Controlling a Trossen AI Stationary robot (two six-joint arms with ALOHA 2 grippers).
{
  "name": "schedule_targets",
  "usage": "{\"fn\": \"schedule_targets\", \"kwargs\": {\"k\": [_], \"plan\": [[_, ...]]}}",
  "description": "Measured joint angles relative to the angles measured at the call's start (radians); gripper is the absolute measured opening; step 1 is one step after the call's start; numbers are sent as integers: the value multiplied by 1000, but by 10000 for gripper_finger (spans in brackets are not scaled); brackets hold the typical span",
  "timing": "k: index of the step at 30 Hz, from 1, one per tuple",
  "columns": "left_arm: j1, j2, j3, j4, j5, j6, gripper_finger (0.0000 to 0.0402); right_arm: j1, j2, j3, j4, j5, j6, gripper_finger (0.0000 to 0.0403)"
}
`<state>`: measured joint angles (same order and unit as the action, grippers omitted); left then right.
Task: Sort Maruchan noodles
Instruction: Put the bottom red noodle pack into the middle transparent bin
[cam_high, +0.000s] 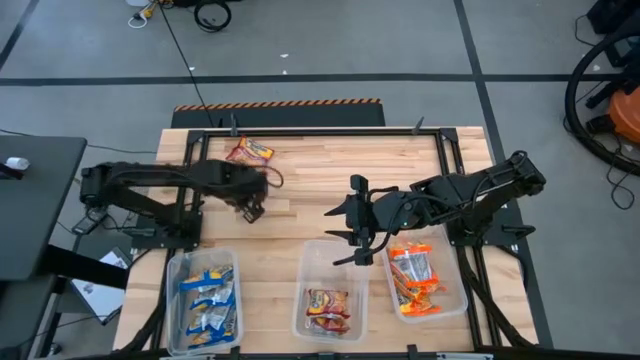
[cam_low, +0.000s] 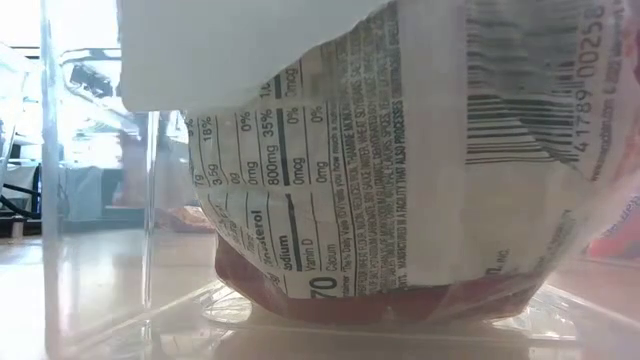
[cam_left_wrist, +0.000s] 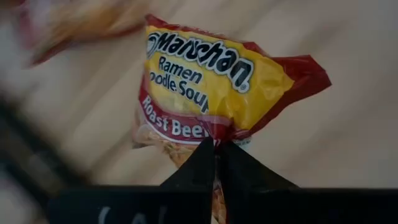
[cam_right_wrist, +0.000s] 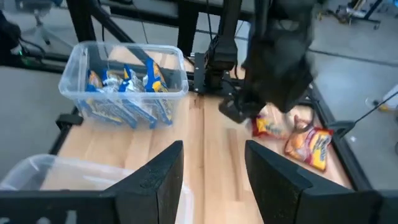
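Note:
My left gripper (cam_high: 250, 210) is shut on a red-and-yellow Roast Beef Maruchan packet (cam_left_wrist: 211, 87), over the table's far left part; the right wrist view shows this packet (cam_right_wrist: 268, 129) under that gripper. A second red packet (cam_high: 250, 152) lies flat near the far edge, and in the right wrist view (cam_right_wrist: 309, 148) it sits beside the held one. My right gripper (cam_right_wrist: 214, 168) is open and touches nothing, above the far end of the middle bin. The low view is filled by the printed back of a packet (cam_low: 400, 180) lying in a clear bin. My left gripper pinches the Roast Beef packet between its two fingertips (cam_left_wrist: 198, 163) by a fold of its body. The plastic gathers into a point there. The rest of the packet stands out past the fingertips, with the wood behind it; whether it is lifted clear, I cannot tell.
Three clear bins stand along the near edge: the left (cam_high: 172, 300) holds blue-and-white packets, the middle (cam_high: 303, 290) dark red ones, the right (cam_high: 455, 285) orange ones. A black frame (cam_high: 330, 130) rims the table. Bare wood lies in the centre.

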<state>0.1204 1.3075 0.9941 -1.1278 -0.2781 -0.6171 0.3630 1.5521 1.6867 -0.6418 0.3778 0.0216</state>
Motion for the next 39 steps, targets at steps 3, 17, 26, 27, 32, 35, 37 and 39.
{"fn": "schedule_targets", "kwargs": {"k": [3, 17, 26, 27, 32, 35, 37, 39], "plan": [[0, -59, 94, 76, 132, 6, 18, -1, 0, 0, -1, 24, -28, 177], [-73, 33, 181, 568, 508, -72, 19, -95, -1, -166, 162, -88, -138, 237], [-101, 109, 210, 669, 499, -48, 20, -175, 0, -249, 158, -196, -250, 238], [-99, 108, 211, 676, 492, -47, 20, -185, 1, -257, 154, -202, -261, 239], [-81, 108, 212, 683, 482, -43, 20, -239, 1, -312, 208, -315, -320, 246], [-73, 123, 211, 705, 474, -26, 20, -262, 1, -353, 258, -321, -374, 246], [-71, 138, 211, 730, 476, -4, 20, -275, 1, -373, 269, -324, -413, 243], [-68, 150, 211, 733, 481, 7, 20, -286, 1, -395, 287, -330, -433, 237]]}}
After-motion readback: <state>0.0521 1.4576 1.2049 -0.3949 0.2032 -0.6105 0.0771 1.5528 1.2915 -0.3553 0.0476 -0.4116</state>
